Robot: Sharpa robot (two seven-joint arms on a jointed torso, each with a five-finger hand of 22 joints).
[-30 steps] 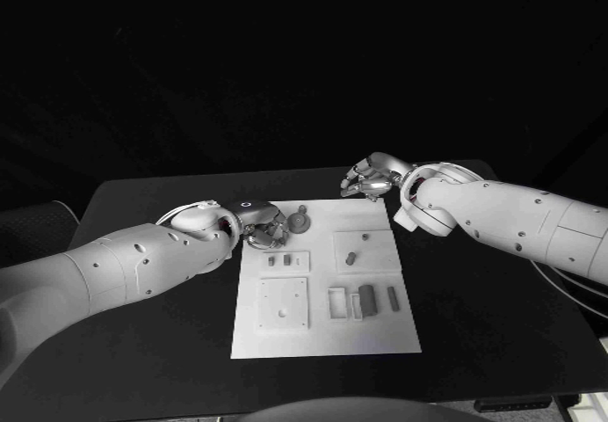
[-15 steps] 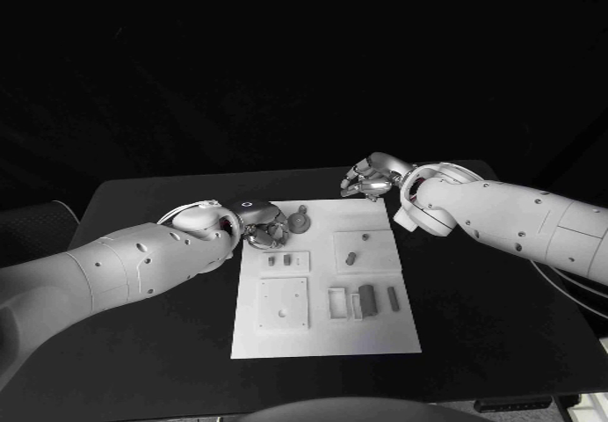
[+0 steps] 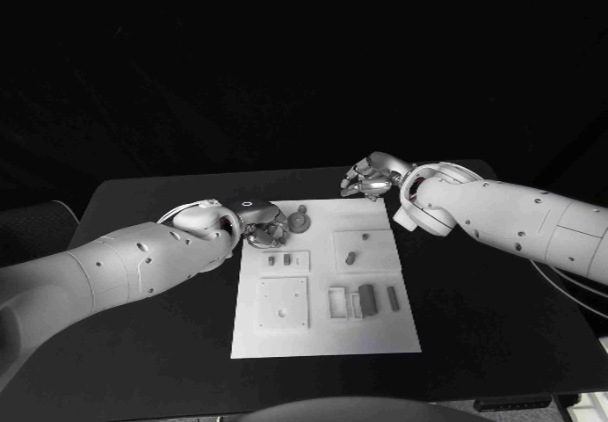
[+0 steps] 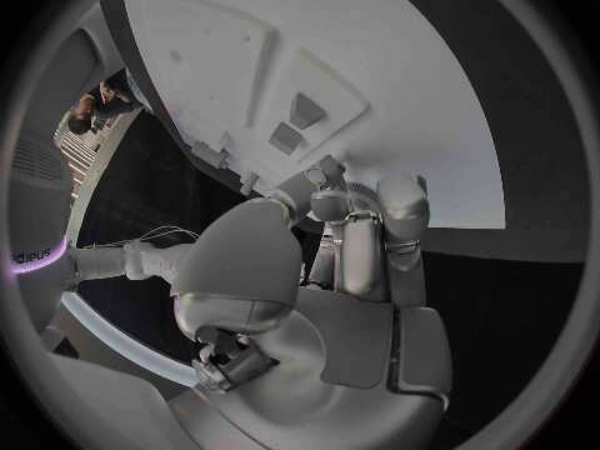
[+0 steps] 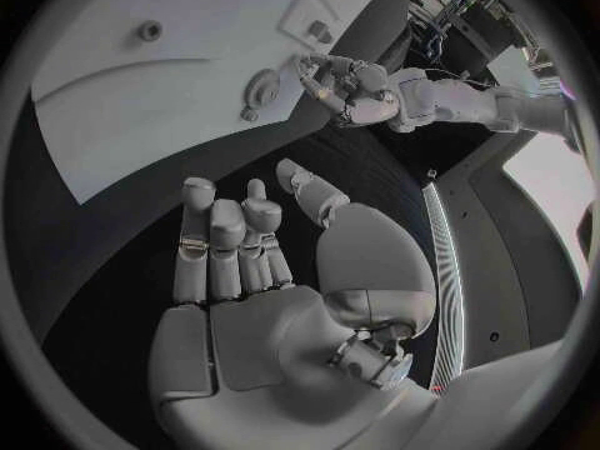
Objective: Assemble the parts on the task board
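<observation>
- The white task board (image 3: 327, 343) lies in the middle of the black surface (image 3: 140, 352), its long sides running away from the robot.
- The left hand (image 3: 263, 230) sits at the board's far left corner, fingers curled down over the board's edge; whether it grasps anything there cannot be told (the fingertips hide what is under them).
- In the left wrist view the same hand (image 4: 356, 240) reaches onto the board (image 4: 375, 90), fingertips right by a small raised block with two dark pegs.
- Just beside that hand, near the board's far edge, lies a dark round part with a short stem (image 3: 299, 221).
- The right hand (image 3: 369, 183) hovers just past the board's far edge, near its far right corner, fingers loosely bent and apart, with nothing visible in it.
- The right wrist view shows this hand (image 5: 250, 260) released, its fingers stretched over the dark surface short of the board (image 5: 125, 110); the round part (image 5: 264, 88) lies near the board's edge and the left hand (image 5: 338, 85) beside it.
- On the board's right half, a raised square plate carries a small dark peg (image 3: 350, 258).
- Nearer the robot, a few dark bar-shaped parts (image 3: 367, 299) stand side by side next to a pale frame.
- On the left half lie a small block with two dark pegs and, nearer the robot, a larger square plate (image 3: 284, 303).
</observation>
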